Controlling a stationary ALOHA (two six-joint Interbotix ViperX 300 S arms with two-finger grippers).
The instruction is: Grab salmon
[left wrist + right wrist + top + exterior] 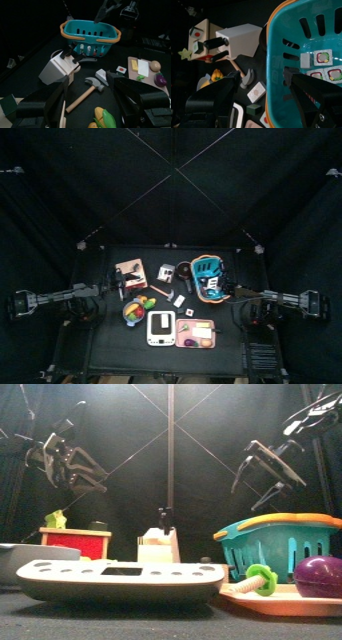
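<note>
A small white tile with a red-orange piece (121, 69), which may be the salmon, lies flat on the table between the hammer (87, 94) and the tray (145, 69). It shows as a small white tile in the top view (178, 300) and in the right wrist view (256, 91). Similar small tiles (323, 57) lie inside the teal basket (304, 30). My left gripper (92, 85) is open and empty, raised over the table's left side (120, 283). My right gripper (264, 80) is open and empty, raised over the basket (230, 291).
The teal basket with an orange rim (210, 273) stands at the back right. A white knife block (167, 271) and a red box (131, 271) stand at the back. A white scale (162, 326) and a tray with toy food (201, 342) are in front; corn (138, 310) lies to the left.
</note>
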